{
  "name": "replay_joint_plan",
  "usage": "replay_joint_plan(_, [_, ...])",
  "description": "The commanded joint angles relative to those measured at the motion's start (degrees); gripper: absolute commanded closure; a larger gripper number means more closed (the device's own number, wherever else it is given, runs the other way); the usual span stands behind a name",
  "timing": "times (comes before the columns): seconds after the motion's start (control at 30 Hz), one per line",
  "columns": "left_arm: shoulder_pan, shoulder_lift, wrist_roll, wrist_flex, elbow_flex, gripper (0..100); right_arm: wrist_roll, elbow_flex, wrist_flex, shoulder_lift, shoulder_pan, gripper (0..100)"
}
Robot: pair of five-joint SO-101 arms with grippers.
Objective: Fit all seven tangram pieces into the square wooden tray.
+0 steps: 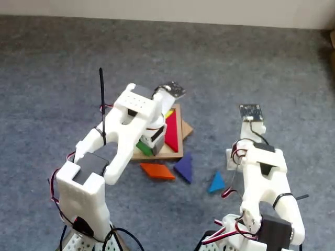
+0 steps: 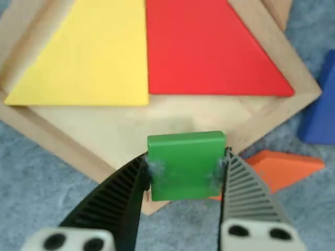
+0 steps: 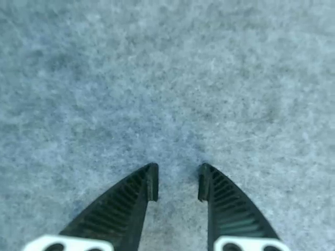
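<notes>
Left jaws: closed on the green piece (image 2: 186, 164), one ribbed jaw pressed to each of its sides; we see them at the near corner of the tray.
Green piece: a small block, held over the bare wood just inside the tray's near rim; from above (image 1: 143, 148) it shows under the left arm (image 1: 120, 141); we cannot tell whether it touches the wood.
Right jaws: a narrow gap between them, nothing in it; they hang over bare carpet, well apart from the tray.
Right arm (image 1: 264, 178): on the right of the desk, the small circuit board (image 1: 251, 112) at its far end.
Tray (image 2: 63, 149) (image 1: 172, 153): square, pale wood, lying on the desk in front of the left arm.
Yellow triangle (image 2: 94, 57): large, flat in the tray, one edge flush against the red triangle (image 2: 209, 47); the two fill the tray's far part.
Orange piece (image 1: 157, 170): on the carpet just outside the tray's near edge.
Dark blue triangle (image 1: 184, 167): on the carpet just beside the orange piece, near the tray's corner.
Light blue triangle (image 1: 216, 182): small, on the carpet between the dark blue triangle and the right arm.
Tan piece (image 1: 187, 128): juts out beside the tray's right edge; we cannot make out its shape.
Surface: the desk (image 1: 63, 68) is covered in grey-blue, short-pile carpet.
Room: a pale strip (image 1: 209, 10) runs along the far edge of the carpet.
</notes>
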Motion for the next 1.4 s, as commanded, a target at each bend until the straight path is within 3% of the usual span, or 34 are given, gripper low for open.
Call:
replay_joint_plan(0.0, [-0.31, -3.47, 1.05, -2.99, -0.48, 81, -0.26, 0.22, -1.01, -0.22, 1.01, 85.1])
replay_joint_plan(0.3, [-1.27, -3.38, 1.05, -2.55, -0.57, 74, -0.26, 0.31, -1.01, -0.22, 1.01, 85.1])
replay_joint_plan(0.67, [-4.35, -3.65, 1.05, 2.20, -6.90, 81, -0.26, 0.31, -1.01, -0.22, 1.01, 85.1])
replay_joint_plan(1.1, [-4.79, 9.54, 1.41, -3.43, -10.24, 82, -0.26, 0.31, -1.01, -0.22, 1.01, 85.1])
replay_joint_plan(1.37, [-5.05, 9.45, 1.49, 6.59, -21.93, 82, -0.26, 0.31, -1.01, -0.22, 1.01, 85.1])
